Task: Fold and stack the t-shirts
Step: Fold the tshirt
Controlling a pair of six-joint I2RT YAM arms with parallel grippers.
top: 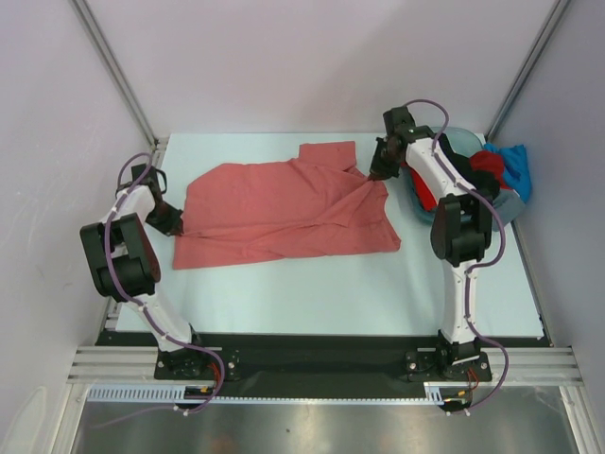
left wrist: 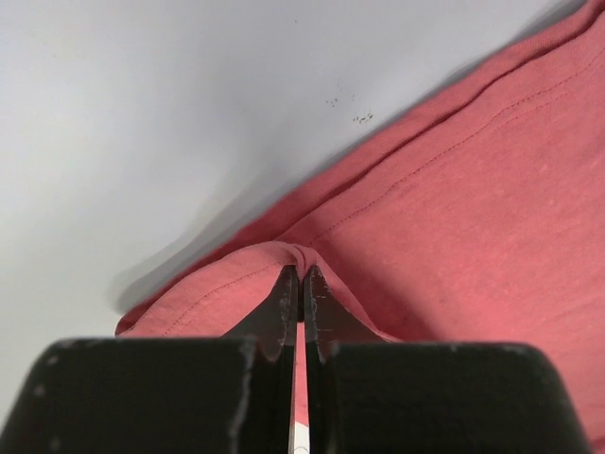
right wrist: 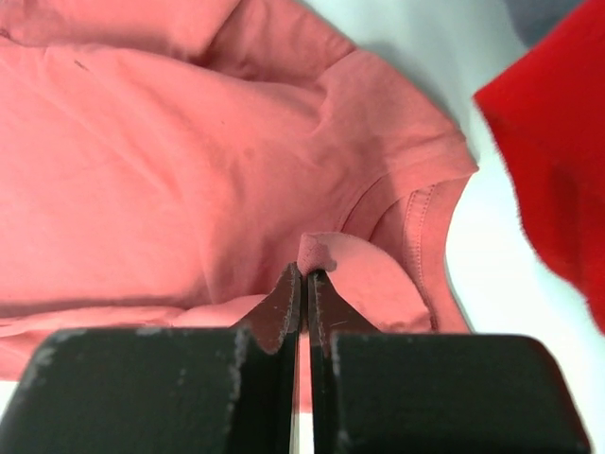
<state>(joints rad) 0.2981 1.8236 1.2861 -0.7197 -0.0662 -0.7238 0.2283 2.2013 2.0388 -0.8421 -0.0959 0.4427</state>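
Spread t-shirt lies across the middle of the table, left gripper pinching its left edge and right gripper pinching its far right corner. Further right, at the table's back corner, the basin holds the heaped t-shirts.

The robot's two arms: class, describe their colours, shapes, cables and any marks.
Both the left arm and right arm have white links joined by bulky black joint housings, with greyish-purple cables looping alongside. The left gripper and right gripper have black blocky bodies and thin, tapering black fingers, their edges chipped pale.
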